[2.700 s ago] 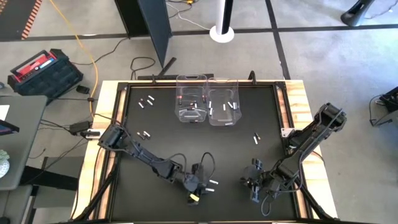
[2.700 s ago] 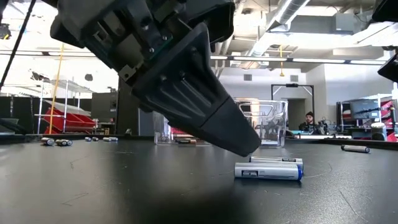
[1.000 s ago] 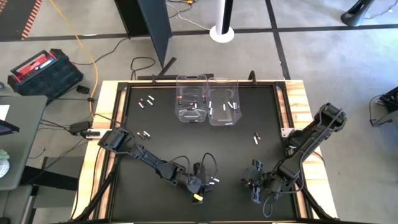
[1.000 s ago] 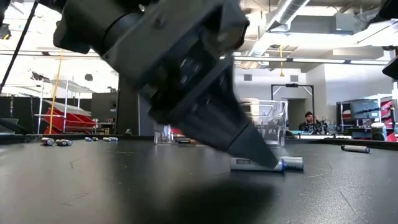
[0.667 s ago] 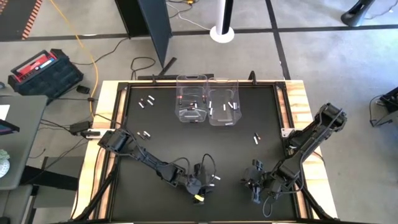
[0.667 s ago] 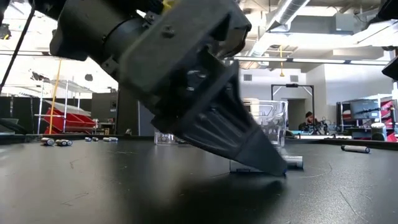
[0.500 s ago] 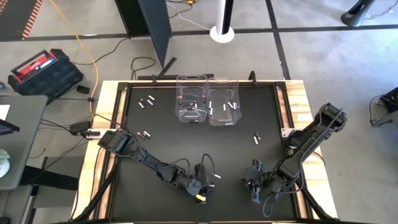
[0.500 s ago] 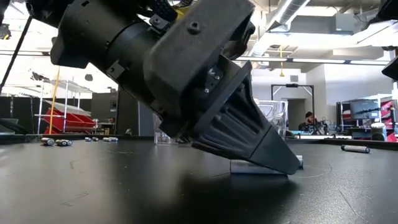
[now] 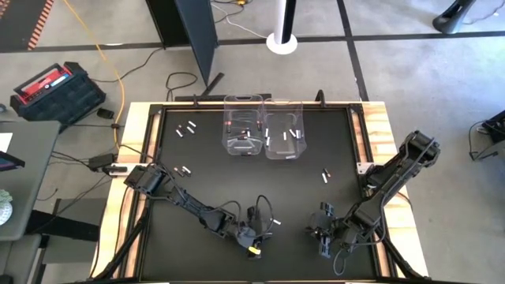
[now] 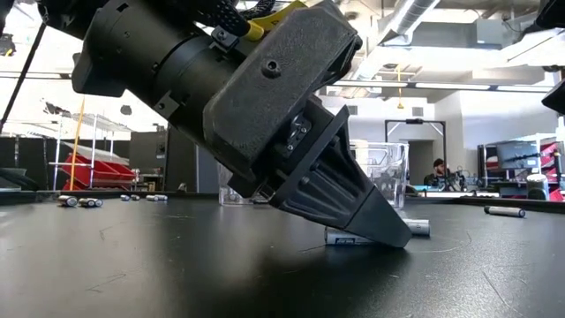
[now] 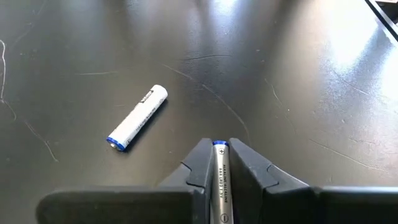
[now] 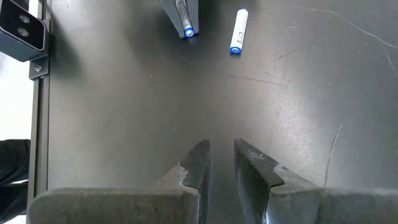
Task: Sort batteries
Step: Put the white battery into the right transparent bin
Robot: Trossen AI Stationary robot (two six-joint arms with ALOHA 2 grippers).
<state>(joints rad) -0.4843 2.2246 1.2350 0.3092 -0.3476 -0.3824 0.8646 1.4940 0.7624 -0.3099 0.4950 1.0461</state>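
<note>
Lower centre of the high view: the left gripper (image 11: 219, 163) pinches a white battery (image 11: 221, 180) lengthwise between its jaws — the right gripper (image 12: 221, 158), slightly spread, holds nothing.

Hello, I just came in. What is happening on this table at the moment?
The robot is sorting batteries. The left gripper is down at the table's near side, closed on one white battery; a second battery lies loose beside it. The right gripper waits nearby over bare table, holding nothing. Two clear bins at the far side hold some batteries, and others lie scattered around.
</note>
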